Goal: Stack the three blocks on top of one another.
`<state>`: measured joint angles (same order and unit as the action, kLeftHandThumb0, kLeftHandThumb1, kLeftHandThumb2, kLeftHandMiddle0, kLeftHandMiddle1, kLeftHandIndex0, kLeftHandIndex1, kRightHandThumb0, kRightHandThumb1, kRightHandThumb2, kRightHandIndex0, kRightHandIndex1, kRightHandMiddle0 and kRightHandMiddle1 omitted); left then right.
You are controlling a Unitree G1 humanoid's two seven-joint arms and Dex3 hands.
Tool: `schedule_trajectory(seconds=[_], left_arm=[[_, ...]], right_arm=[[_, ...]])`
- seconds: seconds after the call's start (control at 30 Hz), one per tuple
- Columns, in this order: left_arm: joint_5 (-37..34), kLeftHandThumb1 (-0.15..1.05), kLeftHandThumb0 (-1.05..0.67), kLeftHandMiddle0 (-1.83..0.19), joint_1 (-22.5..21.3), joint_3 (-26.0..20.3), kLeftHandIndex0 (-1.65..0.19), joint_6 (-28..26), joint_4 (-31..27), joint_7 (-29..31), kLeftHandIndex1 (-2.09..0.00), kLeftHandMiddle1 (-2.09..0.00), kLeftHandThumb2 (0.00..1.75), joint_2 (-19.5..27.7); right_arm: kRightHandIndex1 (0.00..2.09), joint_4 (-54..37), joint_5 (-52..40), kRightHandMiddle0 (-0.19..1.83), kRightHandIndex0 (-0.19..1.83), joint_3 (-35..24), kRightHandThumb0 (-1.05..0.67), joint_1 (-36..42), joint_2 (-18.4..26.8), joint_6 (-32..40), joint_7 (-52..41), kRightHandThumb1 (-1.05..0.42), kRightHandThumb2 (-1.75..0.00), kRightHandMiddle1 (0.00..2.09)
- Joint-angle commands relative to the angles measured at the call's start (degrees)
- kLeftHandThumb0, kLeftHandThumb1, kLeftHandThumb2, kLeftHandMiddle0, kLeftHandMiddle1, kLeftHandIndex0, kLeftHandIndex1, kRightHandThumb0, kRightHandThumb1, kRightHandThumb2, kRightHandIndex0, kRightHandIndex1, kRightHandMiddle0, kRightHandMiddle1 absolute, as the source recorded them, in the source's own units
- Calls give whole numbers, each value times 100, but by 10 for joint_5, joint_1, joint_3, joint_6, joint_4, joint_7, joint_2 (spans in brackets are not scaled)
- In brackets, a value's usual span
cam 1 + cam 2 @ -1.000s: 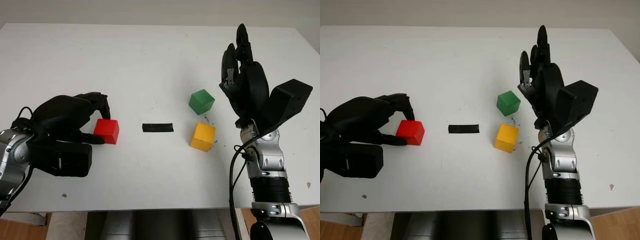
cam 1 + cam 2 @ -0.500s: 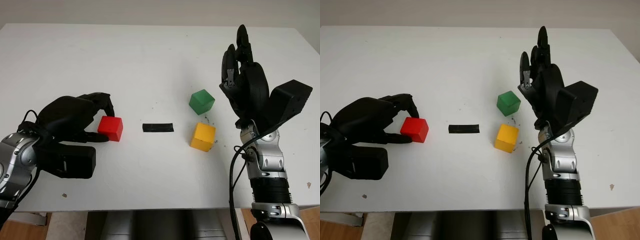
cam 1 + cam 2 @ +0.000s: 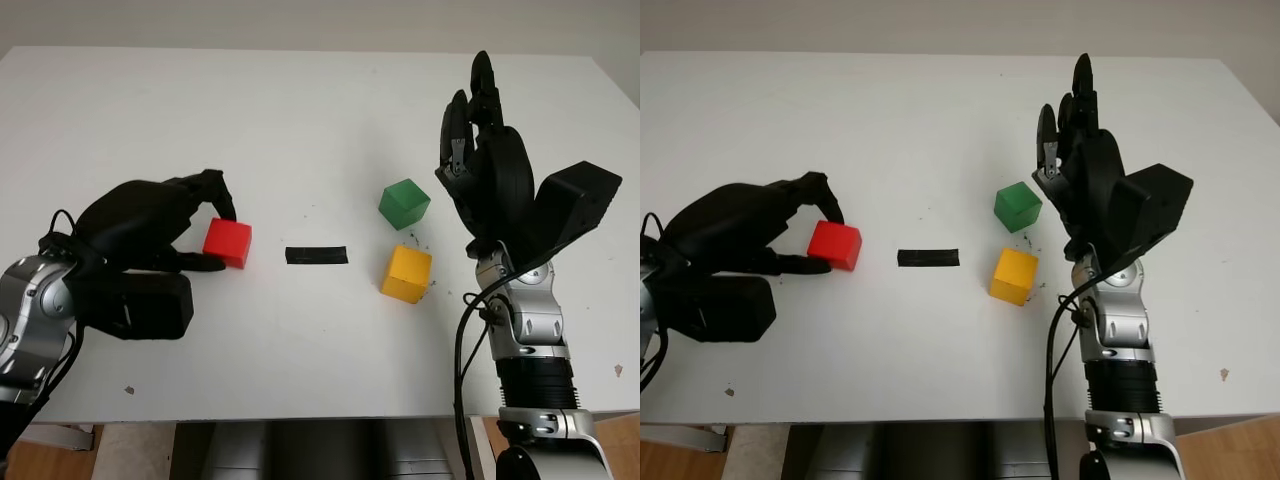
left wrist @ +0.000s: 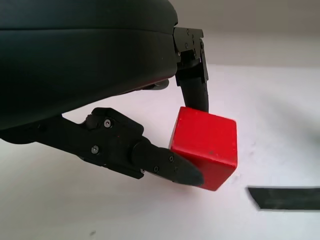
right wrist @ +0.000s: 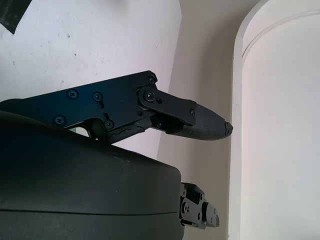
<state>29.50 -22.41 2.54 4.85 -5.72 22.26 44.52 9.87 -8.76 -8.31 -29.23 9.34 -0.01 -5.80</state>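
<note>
While the left robot hand (image 3: 150,235) sits nearest the robot at the left of the white tabletop (image 3: 300,120), it pinches the red block (image 3: 228,243) between one finger on the block's far side and another on its near side. The left wrist view shows those fingertips (image 4: 172,167) pressed to opposite faces, with the block tilted and gripped close to its edges. A little further in lies a strip of black tape (image 3: 316,255), then the yellow block (image 3: 406,273), with the green block (image 3: 403,203) just beyond it and apart from it. The right robot hand (image 3: 480,150) is raised above the tabletop just right of those two blocks, open and holding nothing.

No stacking is done yet (all three blocks are separate). The chief risk is the shallow, off-centre pinch: during the carry across to the other blocks the red block could rotate or slip out. A tilted block set down on the yellow one would probably land askew and slide off, or nudge the green neighbour. The raised right robot hand stands near that spot and could crowd the approach.
</note>
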Motion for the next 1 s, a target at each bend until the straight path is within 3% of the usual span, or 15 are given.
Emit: schedule_trajectory(seconds=[0.0,0.2,0.47,0.8,0.97], left_arm=[[-16,105,-35,-24,-17,2,-5,-2,-1,4,-173,-6,10,-17],[-89,104,-35,-23,-22,-3,-4,-19,16,18,-184,-5,8,-63],[-150,105,-36,-21,-24,1,-5,-30,52,6,-181,-5,8,-127],[-96,104,-37,-22,-45,40,-7,-121,62,-35,-191,-6,7,-182],[-50,105,-31,-20,-66,67,-5,-157,61,-39,-195,-5,7,-185]], right_arm=[[0,-11,2,-19,-19,0,-51,8,-3,-3,1,-105,-68,0],[0,-17,4,-19,-19,1,-53,14,-4,1,5,-105,-67,0],[0,-15,4,-19,-19,0,-53,16,-5,-1,6,-105,-65,0],[0,-19,10,-19,-19,1,-54,14,-5,2,9,-105,-65,1],[0,-23,10,-19,-19,1,-53,13,-8,6,11,-105,-64,1]])
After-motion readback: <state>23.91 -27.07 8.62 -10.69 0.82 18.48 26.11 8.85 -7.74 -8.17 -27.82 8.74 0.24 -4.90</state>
